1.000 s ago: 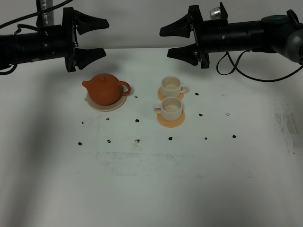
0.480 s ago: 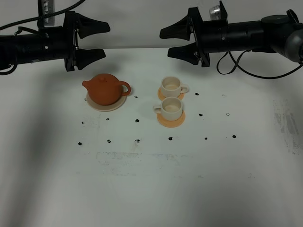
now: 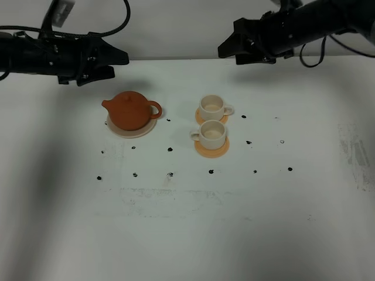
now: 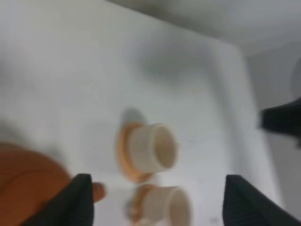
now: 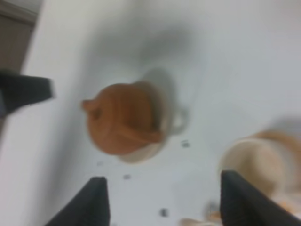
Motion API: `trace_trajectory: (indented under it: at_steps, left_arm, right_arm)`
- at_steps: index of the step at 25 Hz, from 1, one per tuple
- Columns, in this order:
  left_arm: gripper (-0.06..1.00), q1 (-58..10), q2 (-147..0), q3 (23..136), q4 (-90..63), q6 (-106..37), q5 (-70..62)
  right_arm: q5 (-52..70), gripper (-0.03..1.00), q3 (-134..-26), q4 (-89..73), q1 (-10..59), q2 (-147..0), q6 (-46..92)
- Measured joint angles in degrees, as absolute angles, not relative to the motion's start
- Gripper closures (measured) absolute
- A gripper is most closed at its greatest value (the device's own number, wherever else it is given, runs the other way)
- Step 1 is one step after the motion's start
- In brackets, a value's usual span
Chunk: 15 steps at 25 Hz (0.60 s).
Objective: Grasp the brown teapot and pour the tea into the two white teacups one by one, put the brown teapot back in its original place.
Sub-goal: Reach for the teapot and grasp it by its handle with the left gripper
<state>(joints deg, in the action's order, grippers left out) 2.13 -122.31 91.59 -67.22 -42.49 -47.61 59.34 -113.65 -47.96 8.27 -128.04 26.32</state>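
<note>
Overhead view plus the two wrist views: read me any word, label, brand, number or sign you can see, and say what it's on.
None: no readable text in any view.
The brown teapot, beige saucer, far white teacup, near white teacup and orange coasters are unmarked.
The table carries only black dots, no letters or digits.
Both wrist views are blurred; nothing legible there.

The view is blurred. The brown teapot (image 5: 123, 120) sits on a beige saucer (image 5: 141, 155) on the white bench (image 5: 225, 56). Two dark fingers (image 5: 96, 203) stand wide apart with nothing between them. Near one finger is a white teacup (image 5: 251, 162) on an orange coaster (image 5: 277, 137). Beyond the teapot a dark shape (image 5: 23, 92) juts in. Small black marks (image 5: 186, 143) dot the bench.
</note>
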Motion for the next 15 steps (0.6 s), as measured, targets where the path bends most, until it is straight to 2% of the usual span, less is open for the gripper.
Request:
trace_trajectory:
  at_steps: [5,10,15]
  left_arm:
    - [0.43,0.6,-115.3,91.6,-48.9,-35.9,-42.3]
    - [0.45,-4.4,-109.8,91.6,-20.8,-22.6,-38.8]
    - [0.46,-10.1,-107.8,91.6,3.6,-8.4,-38.6]
  right_arm:
    - [56.9,0.47,-113.8,-29.4,9.9,-120.7,20.3]
    - [59.8,0.47,-113.8,-8.4,13.8,-113.3,13.4]
    - [64.3,0.47,-113.9,0.0,17.1,-103.6,10.2]
